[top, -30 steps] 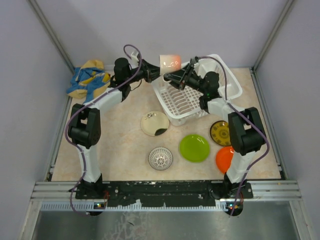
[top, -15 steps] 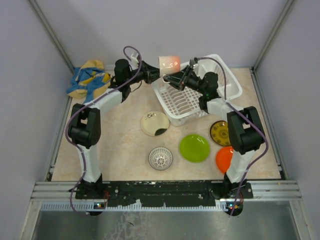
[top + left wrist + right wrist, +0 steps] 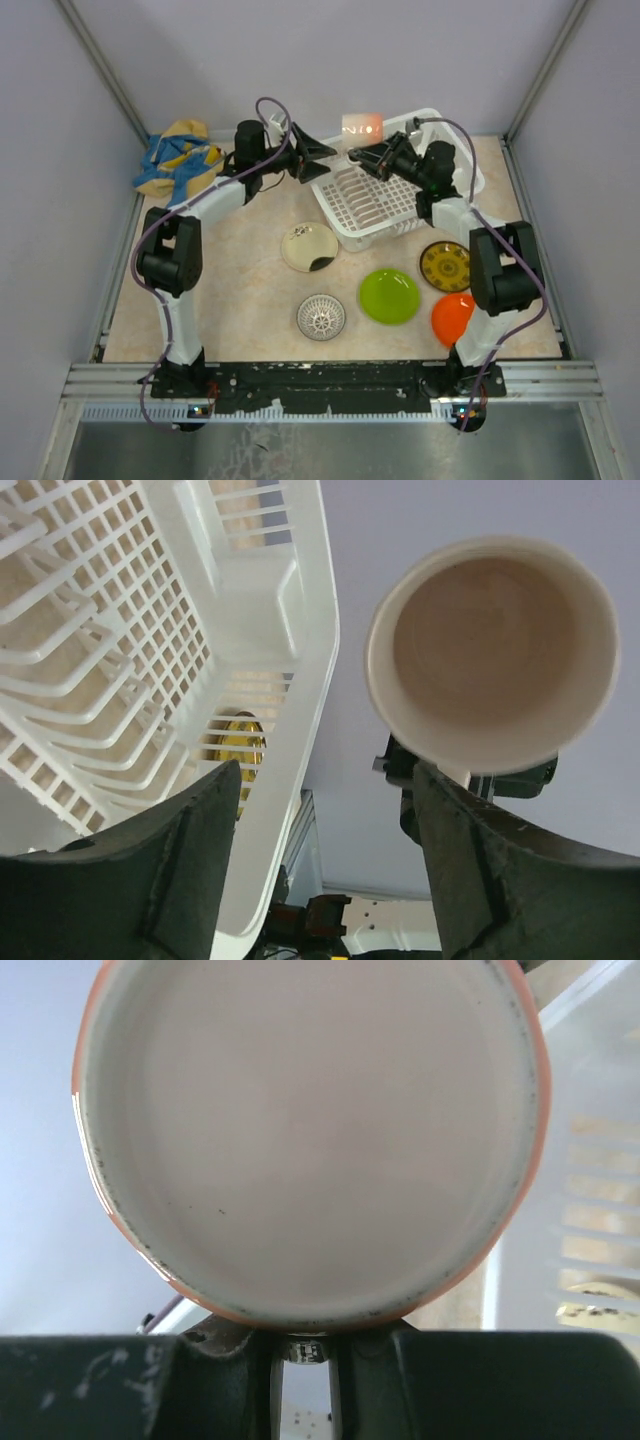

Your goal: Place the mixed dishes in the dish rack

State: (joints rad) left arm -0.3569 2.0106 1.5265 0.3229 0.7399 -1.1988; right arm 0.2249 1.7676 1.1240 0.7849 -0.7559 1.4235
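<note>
**Pink cup held up by the right gripper at the rack's far edge**

The small pink cup (image 3: 362,126) was off the table, raised by the far rim of the dish rack (image 3: 380,215) in the top view. The right gripper (image 3: 362,152) was clamped on it from below: in the left wrist view the cup's lower wall met the dark fingers there, and in the right wrist view the fingers sat close together directly under the cup. Its open mouth faced the left wrist camera, and nothing was inside it.

The left gripper (image 3: 322,150) was just beside the cup, on the side away from the rack, its fingers spread wide and holding nothing.

The white lattice rack lay at the far right of the table (image 3: 240,290), with no dishes seen between its ribs. The other dishes rested on the table nearer the arm bases:

- the cream plate with a dark patch (image 3: 309,247) was just off the rack's near-left corner
- the small white patterned bowl (image 3: 321,316) lay nearer the bases
- the lime-green plate (image 3: 389,296) was beside the bowl
- the brown-yellow patterned plate (image 3: 445,266) was close to the rack's near-right side
- the orange plate (image 3: 452,317) lay by the right arm

The blue and yellow cloth (image 3: 178,158) lay crumpled in the far-left corner, well apart from the dishes.
</note>
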